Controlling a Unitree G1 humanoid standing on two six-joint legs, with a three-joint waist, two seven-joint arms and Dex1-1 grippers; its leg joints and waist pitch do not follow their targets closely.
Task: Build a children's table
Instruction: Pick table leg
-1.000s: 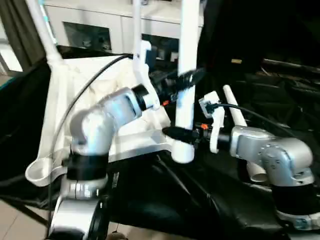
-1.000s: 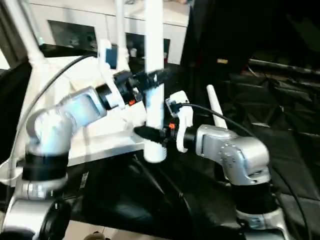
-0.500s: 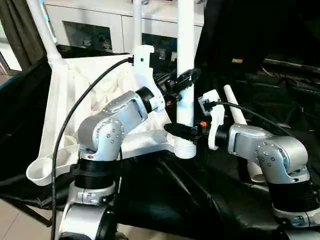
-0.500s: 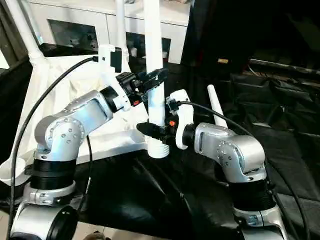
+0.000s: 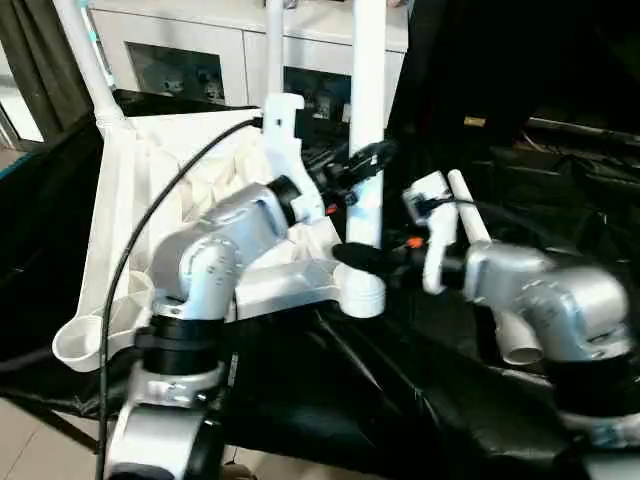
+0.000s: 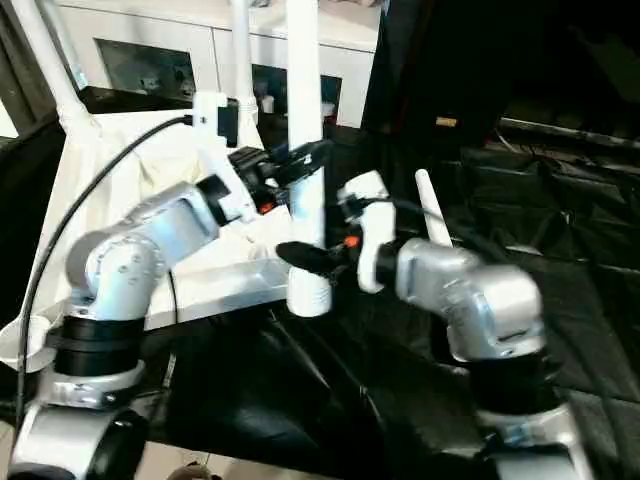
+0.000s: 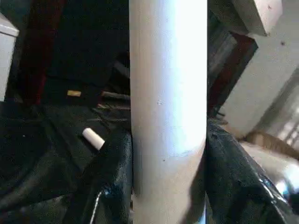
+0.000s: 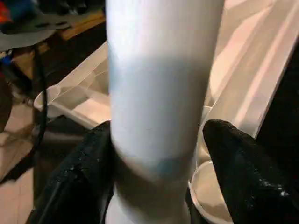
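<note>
Held upright beside a corner socket (image 5: 362, 295) of the tabletop (image 5: 130, 210), a white leg (image 5: 366, 110) is caught between both end effectors. Left end effector (image 5: 362, 160) grips the leg partway up; in its wrist view both black fingers (image 7: 110, 182) press against the tube's sides, pinching it. Right end effector (image 5: 362, 258) sits lower on the same leg, just above the bottom end; its fingers (image 8: 243, 163) flank the tube, one close against it, the other with a sliver of gap, so spread slightly rather than clamped.

Tabletop lies underside up on the black-draped worktop (image 5: 400, 400), tilted, ribs showing, behind and to the left of the left end effector. Two more legs stand fitted at its far corners: one (image 5: 88, 60) leaning at far left, one (image 5: 274, 45) just behind the left wrist. An empty socket (image 5: 80, 340) sits at the near left corner.

Fourth leg (image 5: 480, 250) lies loose on the sheeting, just right of the right end effector, partly hidden by that forearm.
</note>
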